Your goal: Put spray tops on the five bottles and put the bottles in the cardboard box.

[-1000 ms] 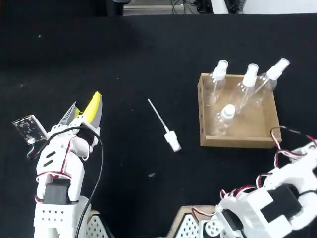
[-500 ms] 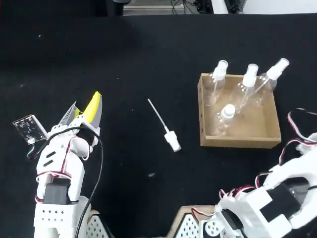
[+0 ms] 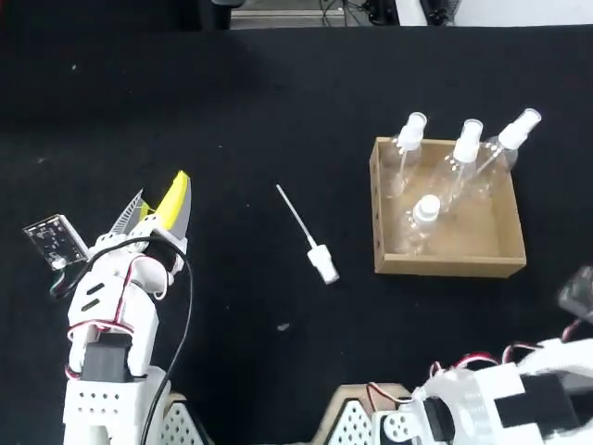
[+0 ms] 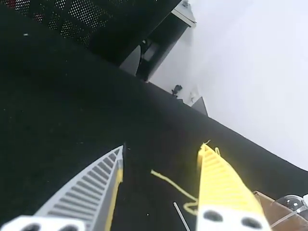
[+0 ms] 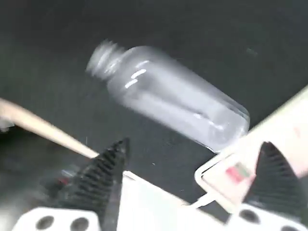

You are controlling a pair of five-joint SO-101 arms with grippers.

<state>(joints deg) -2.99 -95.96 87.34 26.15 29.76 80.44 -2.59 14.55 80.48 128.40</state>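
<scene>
Right now my left tool sits part open over the black bench, with open room ahead of it. The spray top lies loose off its yellow-finger side, between it and the cardboard box. Four capped bottles lean inside the box walls. My right tool gapes wide. The uncapped bottle lies on its side just past its fingertips, ungripped.

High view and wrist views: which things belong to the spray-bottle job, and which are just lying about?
Job: cardboard box; four capped bottles inside it; loose spray top on the table; uncapped bottle.
Lying about: yellow thread; small speck.
</scene>
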